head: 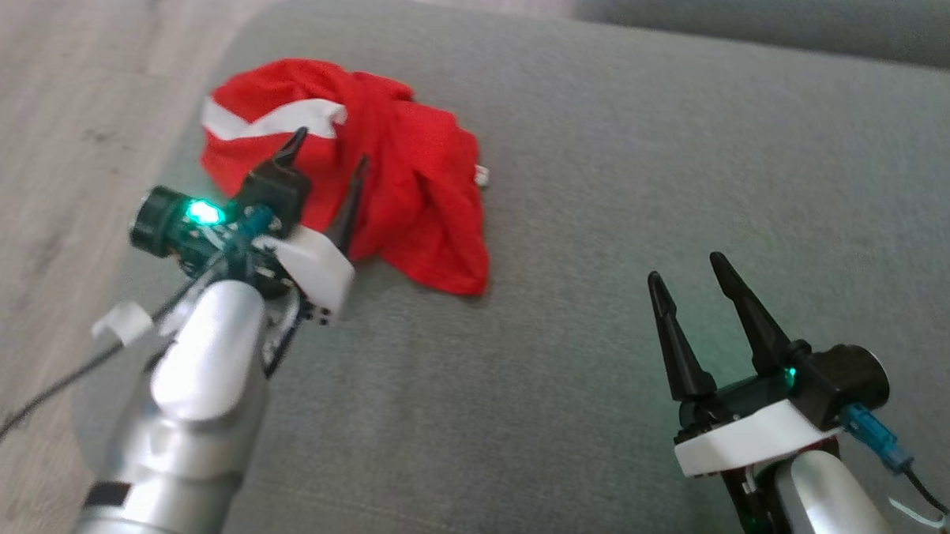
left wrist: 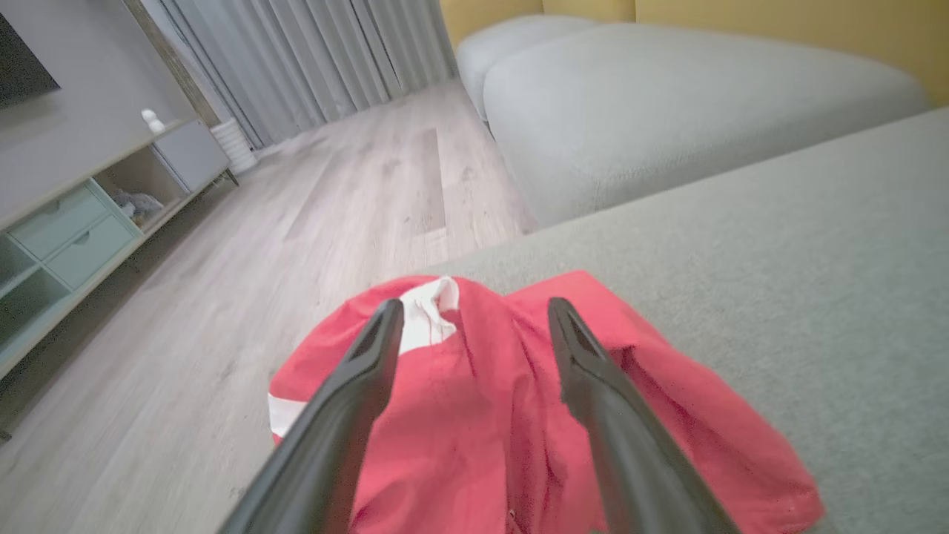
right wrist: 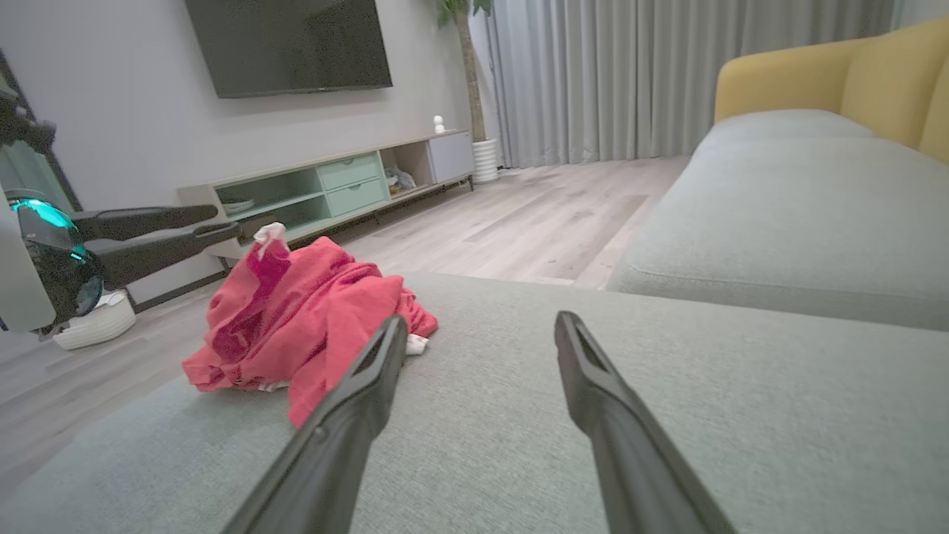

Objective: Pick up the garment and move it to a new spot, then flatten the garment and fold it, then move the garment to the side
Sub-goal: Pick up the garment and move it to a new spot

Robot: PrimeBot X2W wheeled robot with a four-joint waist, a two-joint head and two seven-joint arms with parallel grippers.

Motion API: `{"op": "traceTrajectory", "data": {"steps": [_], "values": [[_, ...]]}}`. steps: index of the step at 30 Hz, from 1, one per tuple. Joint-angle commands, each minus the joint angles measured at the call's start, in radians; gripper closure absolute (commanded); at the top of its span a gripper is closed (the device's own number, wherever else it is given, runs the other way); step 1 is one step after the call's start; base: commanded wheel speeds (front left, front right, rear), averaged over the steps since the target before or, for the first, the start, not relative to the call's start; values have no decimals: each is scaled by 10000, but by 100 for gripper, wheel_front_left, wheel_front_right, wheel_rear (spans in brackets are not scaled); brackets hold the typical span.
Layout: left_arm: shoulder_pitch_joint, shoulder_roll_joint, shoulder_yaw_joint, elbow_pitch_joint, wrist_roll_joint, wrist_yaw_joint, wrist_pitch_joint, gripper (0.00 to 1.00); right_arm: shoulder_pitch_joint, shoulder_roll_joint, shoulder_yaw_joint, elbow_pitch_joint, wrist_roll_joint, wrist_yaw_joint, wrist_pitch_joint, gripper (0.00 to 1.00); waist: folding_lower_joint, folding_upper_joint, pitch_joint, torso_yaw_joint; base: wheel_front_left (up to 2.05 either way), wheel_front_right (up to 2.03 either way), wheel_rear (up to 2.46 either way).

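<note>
Big grey sofa cushion [head: 678, 212] is taking up most of the scene, and most of its top is lying bare. Wood floor [head: 43, 116] is running along its left edge.

Red garment [head: 417, 190] is sitting in a crumpled heap at the far left corner of the cushion, close to the edge. It is bunched and peaked, not spread and not folded. So nothing in the task is looking done yet: pick-up, move, flatten, fold and move aside are all left. This is looking like the very start, the reach for the first grasp.

Left claw [head: 330, 149] is hanging over the near left part of the heap with its fingers spread wide and pointing far, holding nothing. Whether the tips are brushing the cloth I cannot tell. From its own wrist camera the two fingers are straddling the middle of the heap.

Right claw [head: 685, 267] is waiting at the near right, well apart from the garment, over bare cushion, also spread wide and holding nothing.

White stripe [head: 268, 120] is showing across the far left of the heap. A small white tag [head: 481, 176] is poking out at the heap's right edge.
</note>
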Motion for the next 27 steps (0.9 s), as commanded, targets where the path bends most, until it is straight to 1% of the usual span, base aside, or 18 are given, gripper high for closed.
{"op": "traceTrajectory", "data": {"steps": [1,5,6,7,10,11,12,13,16,21,24,27], "values": [[-638,473,276,218,-91,-77,226,0,-356,-52,255,-353,-5,75,-109,0,-2,0,462,-505,0,0,0],[-1351,824,302,1326,-85,-75,436,0,-497,-52,304,-355,17,75,-109,0,-2,0,683,-798,0,0,0],[-1642,1026,227,1822,176,216,362,0,-538,-52,211,-351,-15,75,-109,0,-2,0,770,-877,0,0,0],[-1756,1097,142,2062,310,301,318,0,-564,-52,189,-345,-14,75,-109,0,-2,0,816,-922,0,0,0],[-2026,1121,63,2747,356,324,129,0,-588,-52,132,-330,27,75,-109,0,-2,0,877,-1006,0,0,0],[-2111,1120,41,2950,349,307,74,22,-588,-52,120,-322,39,75,-109,0,-2,0,889,-1026,0,0,0],[-2196,1121,50,3117,336,348,-28,100,-589,-52,113,-313,50,75,-109,0,-2,0,891,-1042,0,0,0],[-2196,1121,50,3117,336,348,-28,100,-589,-52,113,-313,50,75,-109,0,-2,0,891,-1042,0,0,0],[-2405,1084,59,3496,301,485,-459,100,-578,-52,101,-262,80,75,-109,0,-2,0,830,-1061,0,0,0],[-2862,1034,54,3473,291,745,-1832,100,-505,-52,86,-181,137,75,-109,0,-2,0,527,-1061,0,0,0],[-3215,1097,-2,2884,402,977,-2396,100,-439,-52,151,-139,196,75,-109,0,-2,0,248,-1137,0,0,0],[-3512,1213,-11,1612,485,1175,-2560,100,-365,-52,171,-118,277,75,-109,0,-2,0,-27,-1327,0,0,0]]}}
